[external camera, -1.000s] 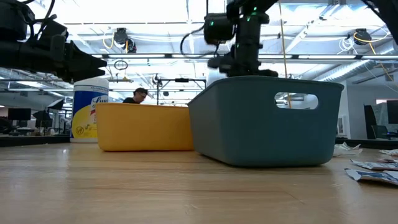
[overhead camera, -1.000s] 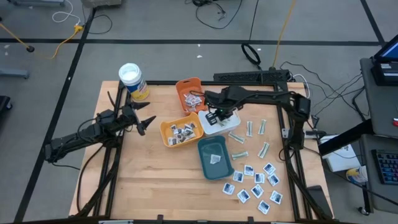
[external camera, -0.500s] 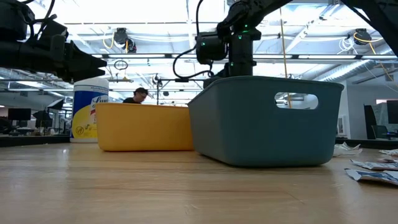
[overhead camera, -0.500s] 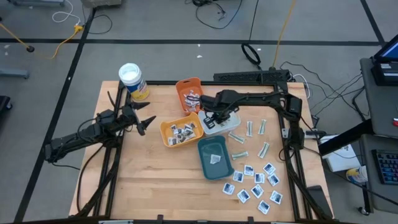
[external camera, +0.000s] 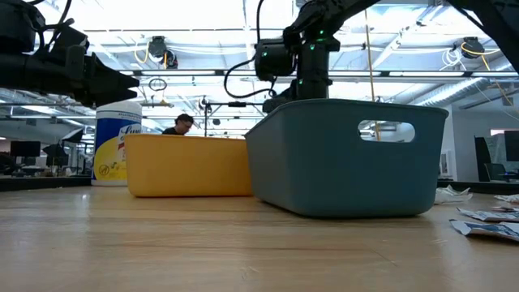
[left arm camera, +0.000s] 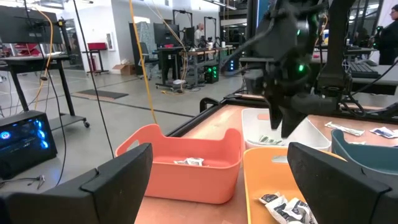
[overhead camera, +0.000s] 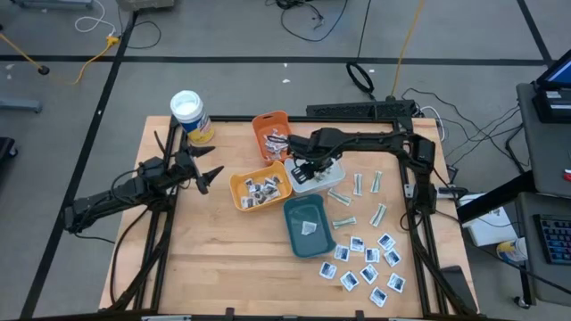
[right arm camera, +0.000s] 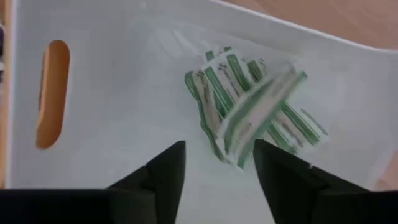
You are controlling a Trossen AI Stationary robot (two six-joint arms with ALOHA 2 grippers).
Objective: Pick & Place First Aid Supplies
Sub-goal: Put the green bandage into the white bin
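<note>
White plastic fills the right wrist view: the right gripper [right arm camera: 214, 168] is hanging over the white tray [right arm camera: 124, 93] with its fingers parted and nothing between them, and a small heap of green-striped strips [right arm camera: 249, 112] is lying on the tray floor just beyond the fingertips. From above, that tray [overhead camera: 302, 185] is sitting between the yellow tray [overhead camera: 239, 185], which is holding printed sachets [overhead camera: 260, 188], and loose strips [overhead camera: 357, 185] scattered on the wooden table [overhead camera: 214, 259]. An orange tray [overhead camera: 262, 122] is holding more packets, and a teal tray [overhead camera: 297, 237] has one sachet inside. Blue-print sachets [overhead camera: 368, 263] are lying spread near the table's right front corner. The left gripper [overhead camera: 210, 173] is waiting wide open and empty beside the yellow tray, near a white-lidded canister [overhead camera: 190, 114].
</note>
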